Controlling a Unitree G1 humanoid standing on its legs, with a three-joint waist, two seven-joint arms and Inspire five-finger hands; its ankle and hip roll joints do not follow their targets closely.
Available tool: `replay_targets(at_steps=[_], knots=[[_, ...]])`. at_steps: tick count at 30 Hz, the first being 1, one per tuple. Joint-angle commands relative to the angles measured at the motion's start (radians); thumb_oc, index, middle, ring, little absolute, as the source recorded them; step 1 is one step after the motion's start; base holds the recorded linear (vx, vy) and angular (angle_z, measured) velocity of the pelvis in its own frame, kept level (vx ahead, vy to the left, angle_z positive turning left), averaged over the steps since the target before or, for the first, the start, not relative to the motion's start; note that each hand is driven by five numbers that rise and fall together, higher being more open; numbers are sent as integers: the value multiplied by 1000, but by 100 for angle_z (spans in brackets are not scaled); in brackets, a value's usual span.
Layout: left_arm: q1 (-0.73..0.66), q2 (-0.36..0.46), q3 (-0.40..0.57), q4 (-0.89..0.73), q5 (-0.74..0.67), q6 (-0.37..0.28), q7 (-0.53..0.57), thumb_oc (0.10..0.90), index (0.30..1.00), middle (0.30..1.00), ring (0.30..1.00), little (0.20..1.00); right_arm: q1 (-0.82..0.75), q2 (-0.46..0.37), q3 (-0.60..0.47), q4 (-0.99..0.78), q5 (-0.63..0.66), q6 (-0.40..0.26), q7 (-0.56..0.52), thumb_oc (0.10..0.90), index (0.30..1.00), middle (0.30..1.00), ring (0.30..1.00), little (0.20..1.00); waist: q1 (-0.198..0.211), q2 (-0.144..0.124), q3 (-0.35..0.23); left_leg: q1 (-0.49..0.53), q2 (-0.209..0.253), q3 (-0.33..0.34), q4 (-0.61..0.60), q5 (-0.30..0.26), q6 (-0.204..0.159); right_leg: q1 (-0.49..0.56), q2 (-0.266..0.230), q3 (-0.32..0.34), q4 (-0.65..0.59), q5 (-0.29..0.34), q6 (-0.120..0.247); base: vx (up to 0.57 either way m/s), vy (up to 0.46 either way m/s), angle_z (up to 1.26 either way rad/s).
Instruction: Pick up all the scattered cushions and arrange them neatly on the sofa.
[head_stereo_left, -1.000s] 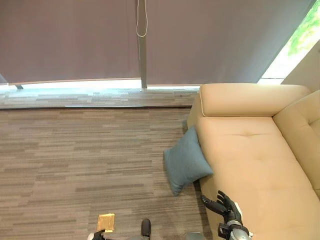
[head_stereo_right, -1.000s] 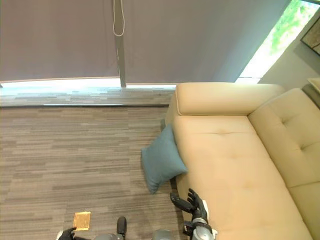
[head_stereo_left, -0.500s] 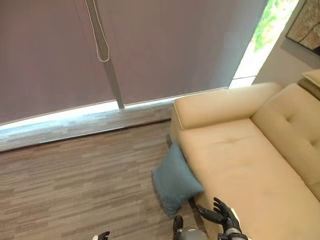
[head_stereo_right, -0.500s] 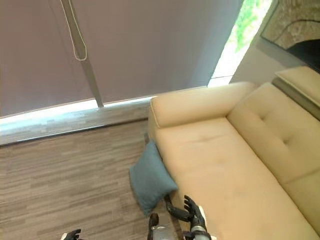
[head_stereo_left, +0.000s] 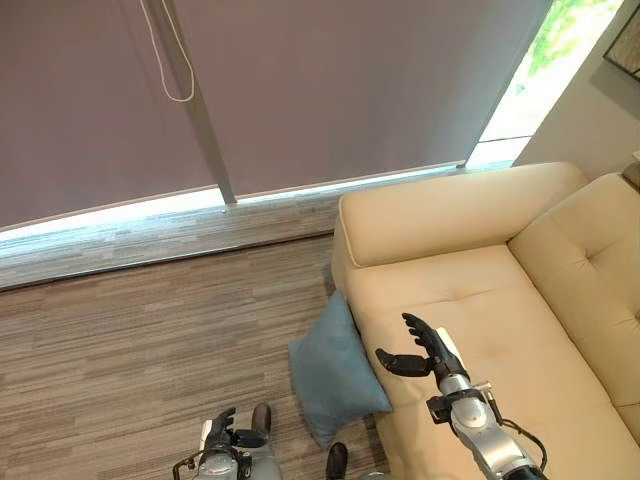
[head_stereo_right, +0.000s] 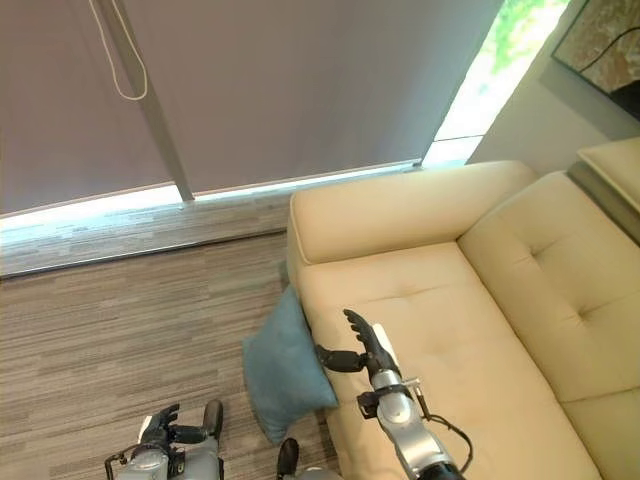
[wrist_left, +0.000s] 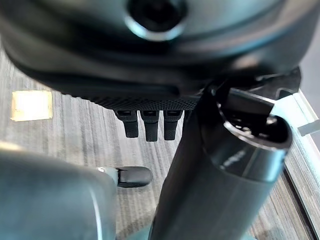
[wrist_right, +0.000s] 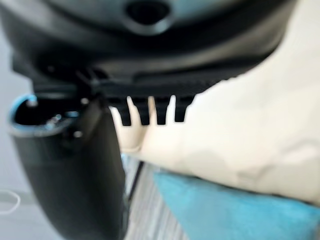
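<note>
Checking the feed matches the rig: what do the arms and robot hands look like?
Both arms are silver-grey. The right robot hand is dark with slender segmented fingers, a white strip along its edge and a dark wrist collar. The left robot hand is equally dark.

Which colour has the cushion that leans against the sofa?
The cushion is a plain teal blue, with no pattern; the left eye view shows it best.
</note>
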Motion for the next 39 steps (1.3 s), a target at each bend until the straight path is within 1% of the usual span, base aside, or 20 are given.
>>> replay_targets(at_steps=[1, 3, 4, 5, 6, 7, 8, 11, 14, 15, 19, 20, 22, 23, 24, 25, 26, 31, 35, 39], knots=[[41, 10, -46, 44, 41, -19, 21, 800, 900, 900, 900, 900, -19, -17, -21, -169, -27, -82, -18, 800, 900, 900, 900, 900, 11, -7, -21, 13, -21, 22, 65, -76, 52, -45, -137, 66, 166, -186, 93, 64, 190, -44], [1, 34, -46, 27, 41, -26, 40, 800, 900, 900, 900, 900, -19, -15, -17, -188, -41, -80, -27, 800, 900, 900, 900, 900, -1, -13, 6, -14, -27, 43, 91, -85, 61, -87, -152, 81, 188, -182, 99, -31, 152, -45], [1, 34, -46, 27, 41, -26, 40, 800, 900, 900, 900, 900, -19, -15, -17, -188, -41, -80, -27, 800, 900, 900, 900, 900, -1, -13, 6, -15, -27, 44, 92, -85, 61, -88, -152, 81, 188, -182, 99, -209, 197, -31], [-77, 77, -37, -21, 18, -42, 82, 800, 900, 900, 900, 900, -29, -16, -20, -206, -49, -77, -50, 800, 900, 900, 900, 900, -20, -15, 56, -73, -38, 61, 127, -100, 74, -181, -165, 112, 240, -173, 109, -305, 211, -14], [-126, 102, -37, -43, 8, -54, 107, 800, 900, 900, 900, 900, -38, -15, -23, -216, -40, -83, -62, 800, 900, 900, 900, 900, -30, -15, 81, -118, -43, 72, 157, -106, 80, -240, -171, 124, 271, -168, 112, -489, 329, -19], [-210, 155, -30, -100, -12, -73, 143, 800, 900, 900, 900, 900, -67, -26, -22, -240, -29, -100, -75, 800, 900, 900, 900, 900, -46, -13, 119, -193, -55, 83, 194, -112, 90, -341, -174, 145, 322, -153, 117, -314, 189, -19], [-211, 155, -30, -99, -12, -73, 143, 800, 900, 900, 900, 900, -68, -26, -22, -239, -29, -100, -75, 800, 900, 900, 900, 900, -46, -12, 115, -198, -54, 83, 193, -109, 90, -346, -173, 145, 320, -150, 117, -253, 173, -27], [-344, 262, -13, -179, -25, -92, 171, 800, 900, 900, 900, 900, -102, -51, -20, -287, -45, -112, -94, 800, 900, 900, 900, 900, -71, -23, 164, -284, -64, 102, 228, -118, 96, -442, -189, 164, 342, -129, 134, -145, 98, -18], [-460, 351, -5, -254, -19, -92, 194, 800, 900, 900, 900, 900, -127, -80, -13, -317, -136, -87, -130, 800, 900, 900, 900, 900, -87, -30, 210, -360, -65, 115, 262, -119, 96, -513, -202, 167, 358, -110, 148, -136, 77, -15], [-510, 376, -14, -283, -6, -93, 212, 800, 900, 900, 900, 900, -152, -107, -8, -329, -217, -71, -167, 800, 900, 900, 900, 900, -93, -33, 242, -398, -66, 118, 283, -118, 96, -549, -206, 168, 370, -99, 154, -158, 88, -7], [-651, 392, -39, -310, -6, -84, 229, 800, 900, 900, 900, 900, -254, -150, 5, -326, -353, -37, -241, 800, 900, 900, 900, 900, -99, -29, 293, -475, -62, 124, 319, -123, 99, -634, -218, 174, 403, -98, 164, -108, 64, -12], [-653, 392, -39, -310, -6, -84, 229, 800, 900, 900, 900, 900, -257, -150, 5, -324, -353, -38, -242, 800, 900, 900, 900, 900, -99, -29, 293, -479, -62, 124, 322, -124, 99, -637, -218, 174, 406, -99, 164, -92, 49, -9], [-727, 376, -53, -368, -77, -103, 217, 800, 900, 900, 900, 900, -362, -179, 23, -321, -378, -24, -291, 800, 900, 900, 900, 900, -106, -20, 308, -556, -63, 129, 360, -133, 96, -712, -222, 180, 429, -97, 166, -70, 63, -4], [-732, 367, -58, -400, -106, -112, 217, 800, 900, 900, 900, 900, -373, -181, 13, -341, -396, -16, -319, 800, 900, 900, 900, 900, -109, -18, 308, -580, -66, 130, 368, -137, 97, -733, -225, 182, 432, -96, 167, 47, 39, -7], [-748, 368, -66, -410, -117, -109, 218, 800, 900, 900, 900, 900, -358, -179, 2, -360, -410, -5, -336, 800, 900, 900, 900, 900, -114, -17, 308, -588, -65, 119, 382, -171, 91, -740, -224, 190, 445, -122, 170, -10, 25, -7], [-748, 368, -66, -411, -117, -110, 218, 800, 900, 900, 900, 900, -357, -179, 1, -361, -410, -5, -336, 800, 900, 900, 900, 900, -114, -17, 308, -605, -63, 128, 381, -144, 97, -756, -225, 184, 441, -101, 166, 62, 18, -3], [-780, 367, -77, -405, -121, -101, 229, 800, 900, 900, 900, 900, -299, -141, -6, -373, -402, 11, -342, 800, 900, 900, 900, 900, -137, -15, 308, -633, -67, 123, 402, -183, 93, -788, -227, 198, 467, -132, 172, -12, 30, 0], [-811, 384, -98, -438, -96, -88, 268, 800, 900, 900, 900, 900, -115, -71, -10, -430, -354, 26, -344, 800, 900, 900, 900, 900, -176, -12, 308, -727, -67, 126, 451, -209, 100, -889, -230, 216, 507, -142, 174, 13, 6, 0], [-799, 407, -86, -475, -112, -96, 275, 800, 900, 900, 900, 900, -20, -53, 4, -475, -307, -3, -330, 800, 900, 900, 900, 900, -195, -4, 308, -770, -62, 135, 491, -233, 108, -936, -221, 234, 522, -142, 174, 9, 18, -4], [-811, 427, -87, -446, -104, -97, 278, 800, 900, 900, 900, 900, 55, -77, 14, -496, -301, -21, -299, 800, 900, 900, 900, 900, -209, -3, 308, -801, -57, 144, 526, -255, 114, -968, -223, 244, 541, -149, 172, 18, 16, -12]])
